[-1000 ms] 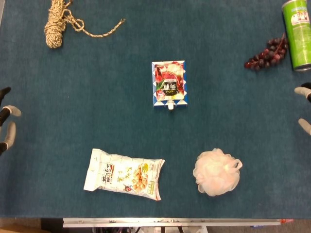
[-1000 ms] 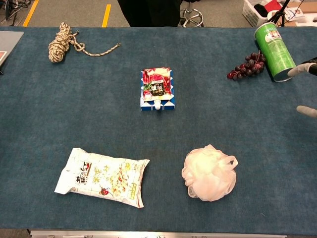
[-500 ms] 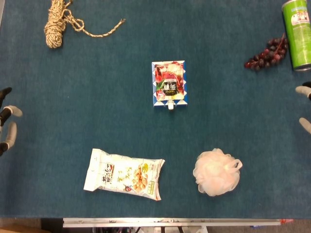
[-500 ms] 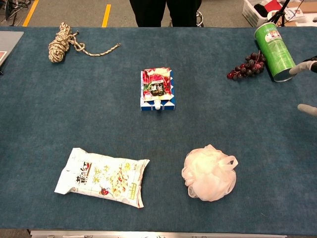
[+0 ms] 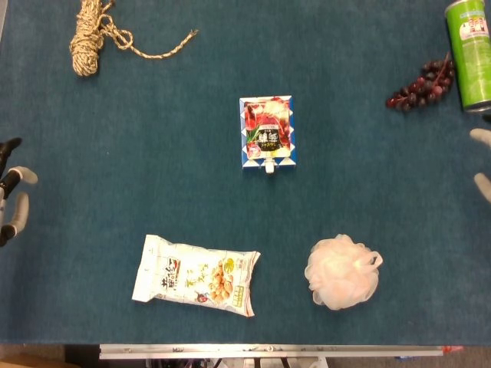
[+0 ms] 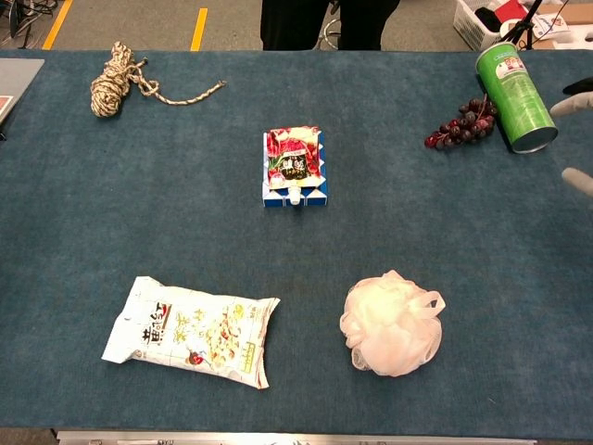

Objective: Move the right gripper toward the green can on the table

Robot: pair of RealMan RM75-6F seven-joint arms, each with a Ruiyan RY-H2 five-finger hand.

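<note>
The green can (image 5: 469,52) lies on its side at the table's far right corner; in the chest view the green can (image 6: 515,95) shows its closed metal end toward me. Only the fingertips of my right hand (image 5: 482,161) show at the right edge, just below the can, spread apart and holding nothing. From the chest, my right hand (image 6: 576,139) sits right of the can, mostly cut off. At the left edge, my left hand (image 5: 11,198) has its fingers apart and nothing in it.
Dark grapes (image 5: 421,83) lie touching the can's left side. A red and blue pouch (image 5: 266,132) is mid-table, a white bath pouf (image 5: 342,271) and a snack bag (image 5: 196,275) near the front, coiled rope (image 5: 92,34) far left.
My right hand's fingertips have slid further right and up toward the can, showing less of themselves. The left hand has barely moved.
</note>
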